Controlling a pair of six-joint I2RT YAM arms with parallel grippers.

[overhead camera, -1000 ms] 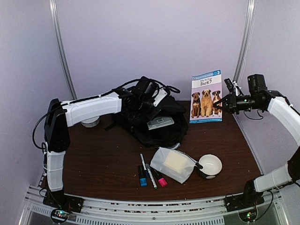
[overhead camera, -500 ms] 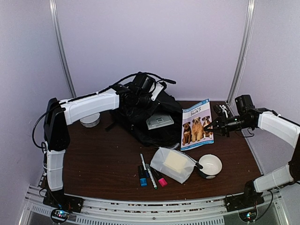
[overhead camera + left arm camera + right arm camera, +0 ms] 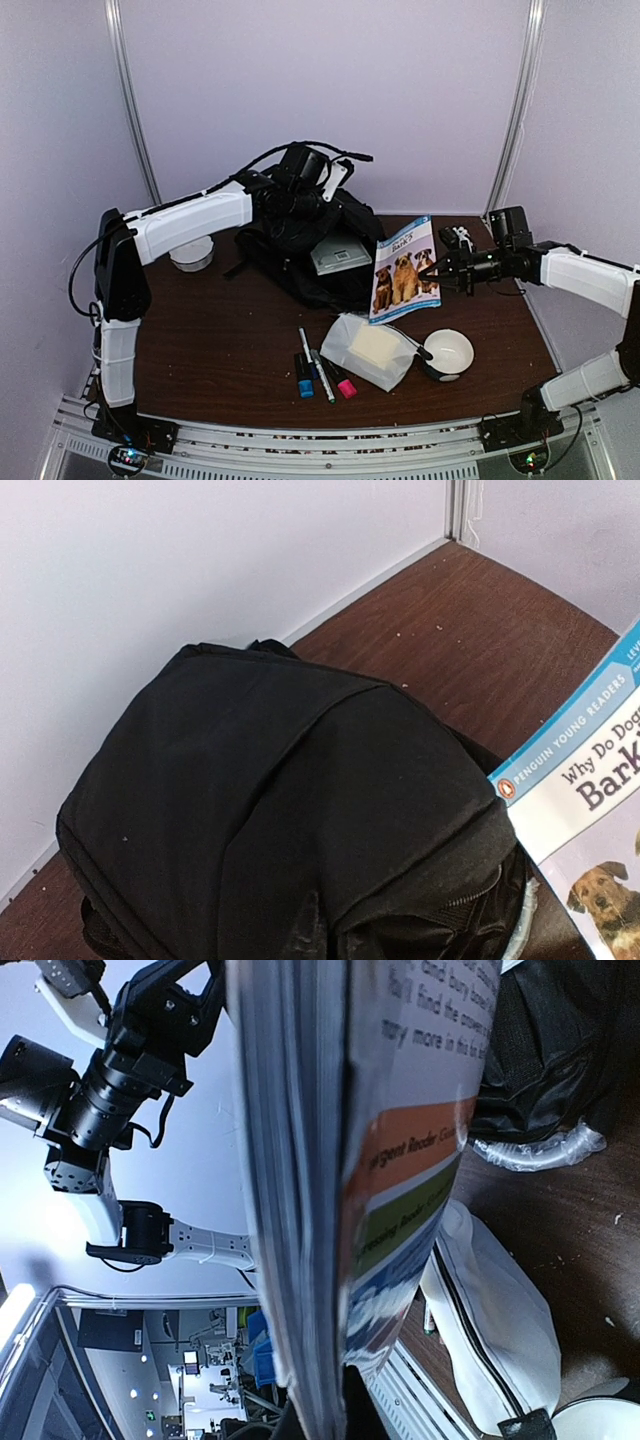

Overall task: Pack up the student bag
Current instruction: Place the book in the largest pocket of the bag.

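Observation:
The student bag (image 3: 300,262), a large black fabric backpack, sits at the back of the table and fills the left wrist view (image 3: 270,810). My left gripper (image 3: 304,198) is shut on the fabric at its top and holds it up; its fingers are hidden in the wrist view. My right gripper (image 3: 438,268) is shut on the right edge of a thin book (image 3: 403,270) with dogs on the cover. The book hangs tilted just right of the bag, its corner close to the bag (image 3: 585,800). In the right wrist view I see the book's page edges (image 3: 295,1200).
A grey flat item (image 3: 340,256) lies in the bag. In front lie a translucent white pouch (image 3: 372,350), several markers (image 3: 318,376) and a white bowl (image 3: 447,352). A round white container (image 3: 192,254) stands at the back left. Walls enclose the back and sides.
My right gripper has carried the book left and down from the back right wall to beside the bag, tilting it. My left gripper has risen a little with the bag's top.

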